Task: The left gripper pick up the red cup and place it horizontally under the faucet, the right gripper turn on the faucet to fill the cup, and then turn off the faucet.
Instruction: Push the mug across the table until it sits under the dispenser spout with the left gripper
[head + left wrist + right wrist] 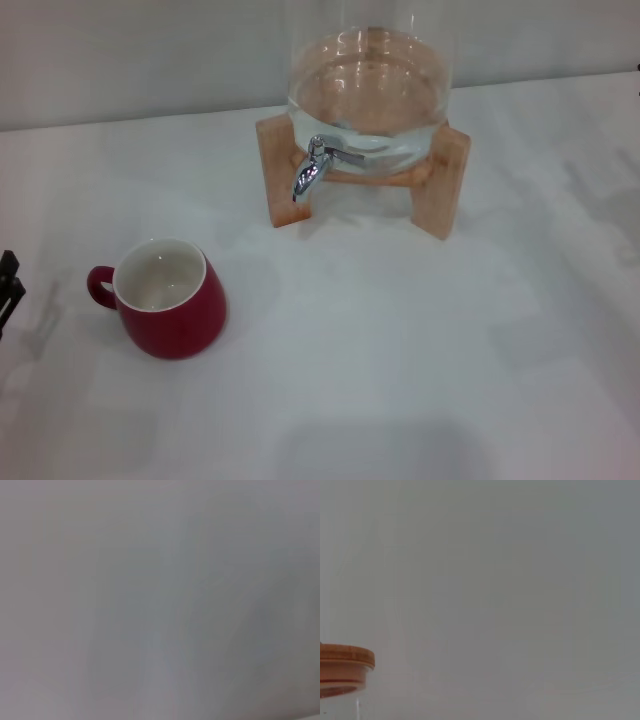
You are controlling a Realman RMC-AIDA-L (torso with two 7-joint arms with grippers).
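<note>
My left pincer [8, 285] barely shows at the desk's [400, 380] edge, just beside the red cup [165, 298] on its handle side, and it is open; my right pincer is out of sight. The cup stands upright, well apart from the faucet [315, 165] on the glass water jar [368, 95]. I'd grip the cup's body clear of the handle, keeping it level.

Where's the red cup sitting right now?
In the head view the red cup stands upright on the white table, on the robot's left, nearer the robot than the faucet and well clear of it.
</note>
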